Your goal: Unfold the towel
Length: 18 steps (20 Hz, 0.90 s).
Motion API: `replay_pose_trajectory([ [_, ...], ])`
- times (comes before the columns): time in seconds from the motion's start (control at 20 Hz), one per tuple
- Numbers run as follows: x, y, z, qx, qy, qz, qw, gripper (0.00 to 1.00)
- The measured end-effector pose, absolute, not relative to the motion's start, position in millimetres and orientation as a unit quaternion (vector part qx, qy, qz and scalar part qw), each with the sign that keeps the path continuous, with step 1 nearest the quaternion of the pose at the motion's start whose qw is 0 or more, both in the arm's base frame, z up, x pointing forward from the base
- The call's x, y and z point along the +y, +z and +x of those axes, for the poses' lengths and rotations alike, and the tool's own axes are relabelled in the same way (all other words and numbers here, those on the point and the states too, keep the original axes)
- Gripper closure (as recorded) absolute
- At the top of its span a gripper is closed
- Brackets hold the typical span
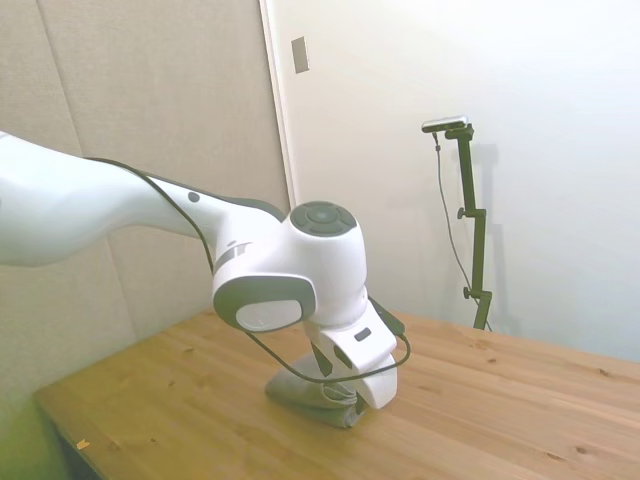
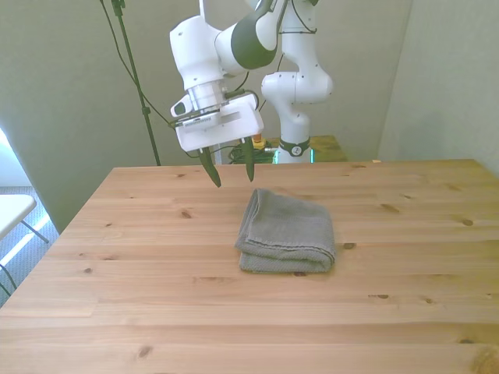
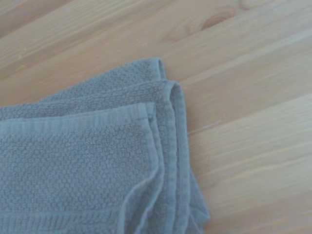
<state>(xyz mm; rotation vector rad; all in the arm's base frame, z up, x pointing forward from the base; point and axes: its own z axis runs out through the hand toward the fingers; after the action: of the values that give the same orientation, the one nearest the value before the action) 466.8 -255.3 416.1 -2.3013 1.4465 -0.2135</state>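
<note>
The towel [image 2: 286, 232] is lying folded on the wooden table [image 2: 156, 296], roughly at the middle of the surface and slightly toward the front view's right. It is resting flat in a compact, roughly square stack; nothing is pinning it or touching it. The wrist view is showing a corner of the towel [image 3: 97, 161] where several hemmed layers are lying one over another, the topmost hem sitting a little inside the ones beneath. This stepped stacking is leaving the top layer's edge exposed, which probably makes it the most accessible place to pinch a single layer.

The gripper [image 2: 231, 171] is hanging above the table on the far side of the towel, toward the front view's left of it, clear of the cloth. Its two dark fingers [image 2: 210, 170] are pointing downward and are standing parted by a moderate gap, with nothing between them. The parted jaws and the downward attitude suggest preparation for a descent onto a hem rather than a carry.

In the side view the wrist housing is hiding only part of the towel [image 1: 300, 392], so contact cannot be checked from there.

Judged from the layout, the unfolding is not yet started: all folds are intact.
</note>
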Motion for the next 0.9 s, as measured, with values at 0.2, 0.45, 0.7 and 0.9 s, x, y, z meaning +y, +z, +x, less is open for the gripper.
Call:
replay_pose_trajectory([
  [0.2, -243.7, 392.8, 479.8, 0.486, -0.056, -0.839, 0.240, 0.00],
  [0.45, -233.9, 375.9, 487.4, 0.454, -0.026, -0.850, 0.266, 1.00],
  [0.7, -235.7, 375.4, 490.5, 0.446, -0.024, -0.854, 0.269, 1.00],
  [0.9, -236.0, 375.1, 490.4, 0.444, -0.024, -0.855, 0.269, 1.00],
])
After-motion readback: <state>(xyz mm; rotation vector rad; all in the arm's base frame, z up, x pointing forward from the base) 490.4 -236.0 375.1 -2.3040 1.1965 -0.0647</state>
